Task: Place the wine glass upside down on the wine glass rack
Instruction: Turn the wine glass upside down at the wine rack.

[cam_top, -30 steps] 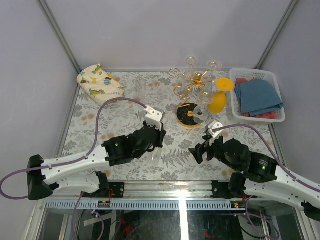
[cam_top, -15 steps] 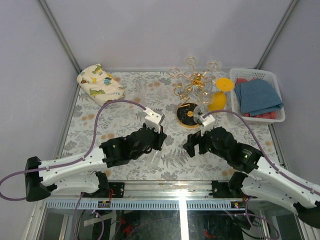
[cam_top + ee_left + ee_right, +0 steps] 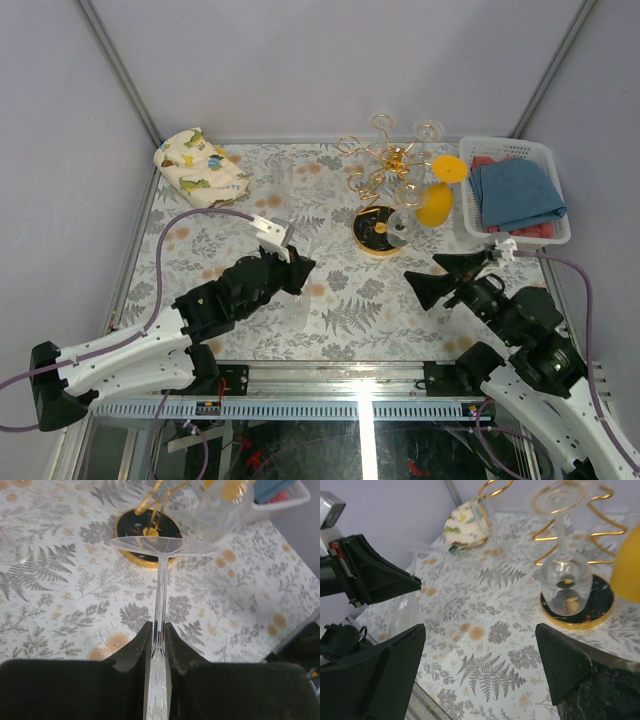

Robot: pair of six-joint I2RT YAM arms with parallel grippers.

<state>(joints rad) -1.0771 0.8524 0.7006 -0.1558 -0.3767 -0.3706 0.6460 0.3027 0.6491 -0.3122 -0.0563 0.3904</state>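
Overhead view of a fern-patterned desk (image 3: 240,215), with two robot arms reaching in from 6 o'clock. The left hand (image 3: 157,630) is closed tight on the stem of a clear wine glass (image 3: 161,580), the only thing it holds. The right hand (image 3: 443,277) is spread fully wide and holds nothing; it hovers at about 4 o'clock from the desk's middle. The gold wine glass rack (image 3: 393,160) stands at 1 o'clock. It is well apart from the held glass, which is at about 8 o'clock.

The step in hand looks like the carry: the glass is gripped and inverted but not yet at the rack. The next move likely calls for raising it to the height of the looped arms. The stem would then slide sideways into a free loop so that the foot rests on top. The loops on the rack's 7 o'clock side seem unoccupied. A yellow glass (image 3: 437,203) and a clear hanging glass (image 3: 566,582) fill others.

Only the left wrist view shows the grip up close: both fingers pinch the stem where it meets the ribbed bowl, with the round foot beyond. Only the right wrist view confirms that the glass is foot up, bowl down. Only the overhead view shows the whole white basket (image 3: 510,144) of blue cloths (image 3: 515,190) at 2 o'clock, but there the held glass is almost invisible.
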